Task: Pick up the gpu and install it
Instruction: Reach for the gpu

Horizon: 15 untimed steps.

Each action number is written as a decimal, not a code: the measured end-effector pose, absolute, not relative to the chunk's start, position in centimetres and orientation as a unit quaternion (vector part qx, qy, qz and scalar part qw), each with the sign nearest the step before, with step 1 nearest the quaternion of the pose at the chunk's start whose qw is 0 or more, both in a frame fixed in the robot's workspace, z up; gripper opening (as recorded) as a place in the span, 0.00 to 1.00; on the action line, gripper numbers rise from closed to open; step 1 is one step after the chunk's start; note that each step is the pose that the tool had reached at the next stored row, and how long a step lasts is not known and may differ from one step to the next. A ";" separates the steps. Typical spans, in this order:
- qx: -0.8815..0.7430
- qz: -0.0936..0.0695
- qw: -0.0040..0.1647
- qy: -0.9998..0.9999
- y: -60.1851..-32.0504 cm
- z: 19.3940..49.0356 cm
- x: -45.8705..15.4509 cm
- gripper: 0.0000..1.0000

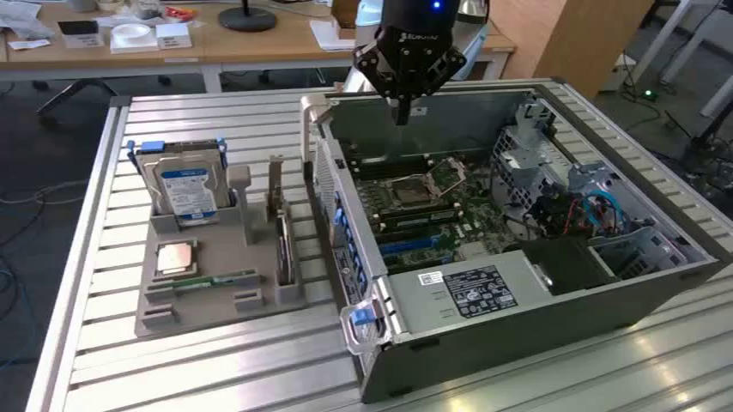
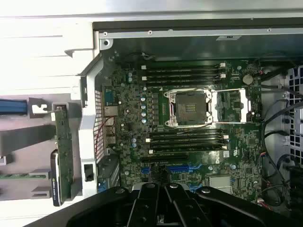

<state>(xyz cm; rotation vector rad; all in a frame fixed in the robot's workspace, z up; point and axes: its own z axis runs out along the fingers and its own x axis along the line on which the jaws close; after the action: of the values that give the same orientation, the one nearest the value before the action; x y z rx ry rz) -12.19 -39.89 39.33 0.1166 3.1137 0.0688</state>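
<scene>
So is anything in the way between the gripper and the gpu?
The case's side wall does. The gripper hangs over the open case; the gpu stands in the gray holder just outside that wall. Above the wall, nothing visible lies between them.

Looks like a robotics lab or test workshop rather than a home. Shown by a ribbed aluminium tabletop (image 1: 229,369) carrying an opened computer case (image 1: 458,343) and a grey parts holder (image 1: 201,311), with a black end effector (image 1: 402,118) hanging above them. Behind, wooden desks (image 1: 263,47) with small boxes (image 1: 134,36) and a lamp base (image 1: 246,17), plus loose cables (image 1: 29,193) on the dark floor (image 1: 46,137).
</scene>
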 end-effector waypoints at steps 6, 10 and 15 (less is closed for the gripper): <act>0.037 0.022 0.012 0.999 -39.9 39.3 -12.2 0.11; 0.037 0.022 0.012 0.999 -39.9 39.3 -12.2 0.11; 0.037 0.022 0.013 0.999 -39.9 39.3 -12.4 0.11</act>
<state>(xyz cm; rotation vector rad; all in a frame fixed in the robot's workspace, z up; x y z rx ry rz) -12.42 -39.89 39.32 0.1167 3.1136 0.0690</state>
